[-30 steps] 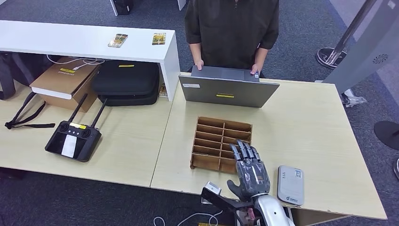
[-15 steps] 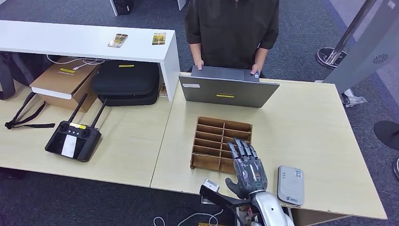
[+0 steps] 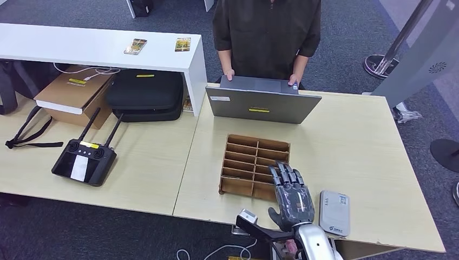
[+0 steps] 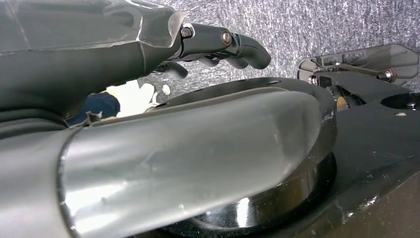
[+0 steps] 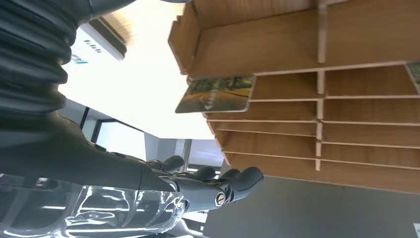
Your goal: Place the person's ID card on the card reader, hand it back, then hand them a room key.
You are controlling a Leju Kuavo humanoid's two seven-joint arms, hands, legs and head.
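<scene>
My right hand (image 3: 293, 196) hovers over the near right corner of the wooden card rack (image 3: 246, 154), fingers spread and holding nothing. The grey card reader (image 3: 333, 212) lies flat just to its right, near the table's front edge. In the right wrist view a picture card (image 5: 215, 94) sticks out of one slot of the rack (image 5: 346, 49), apart from my right hand's fingers (image 5: 223, 191). Two cards (image 3: 135, 46) (image 3: 183, 44) lie on the white shelf at the back left. My left hand (image 4: 218, 42) hangs over grey carpet with nothing in it.
A person (image 3: 265, 32) stands behind the table with both hands on a grey laptop (image 3: 262, 103). A black remote controller (image 3: 84, 161), a black case (image 3: 145, 95) and a cardboard box (image 3: 73, 92) sit on the left table. Bare tabletop stretches to the right of the rack.
My right hand has shifted slightly to the right, toward the card reader, still holding nothing. The person and the objects have not moved.
</scene>
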